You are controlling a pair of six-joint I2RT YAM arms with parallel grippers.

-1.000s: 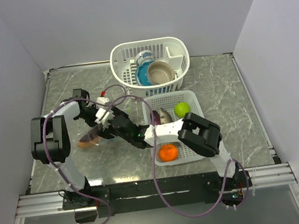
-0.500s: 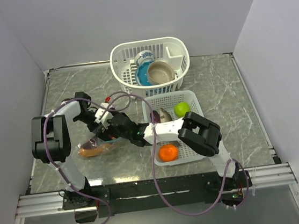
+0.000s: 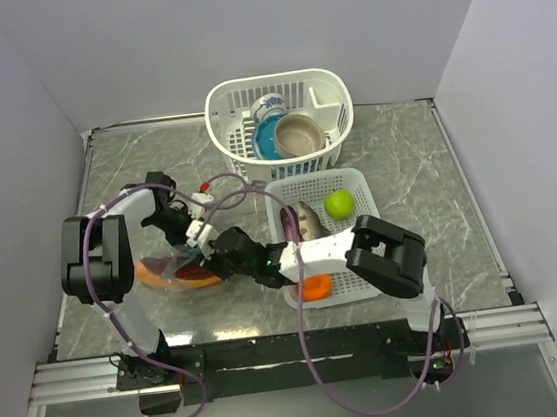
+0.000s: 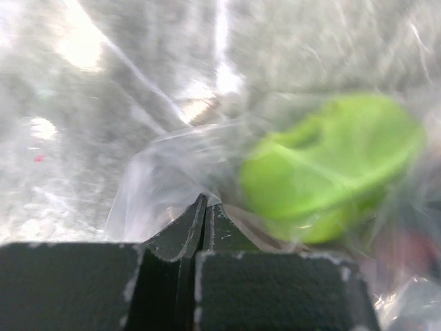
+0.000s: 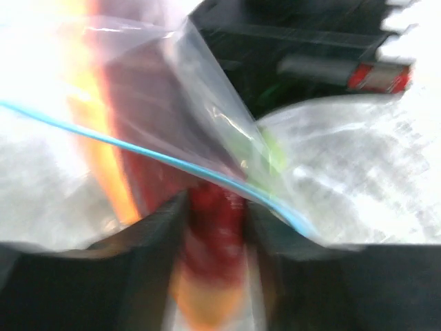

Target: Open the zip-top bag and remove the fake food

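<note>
The zip-top bag (image 3: 162, 270) lies on the table's left side, with a long reddish-orange piece of fake food (image 3: 192, 280) inside. My left gripper (image 3: 191, 245) is shut on the clear film (image 4: 158, 186), its tips (image 4: 205, 201) pinched together. A blurred green piece (image 4: 331, 172) shows through the plastic. My right gripper (image 3: 217, 268) reaches into the bag's mouth. In the right wrist view its jaws (image 5: 215, 207) press both sides of the red-orange piece (image 5: 213, 238), just under the teal zip strip (image 5: 138, 148).
A flat white tray (image 3: 354, 182) right of the bag holds a green fruit (image 3: 338, 203), a dark aubergine (image 3: 305, 218) and an orange ball (image 3: 316, 287) half hidden by my right arm. A white basket (image 3: 232, 108) with bowls stands behind it.
Both grippers and the bag moved toward the near edge. The right jaws went from wide open to closing on the red-orange piece. The right arm now covers part of the orange ball.
</note>
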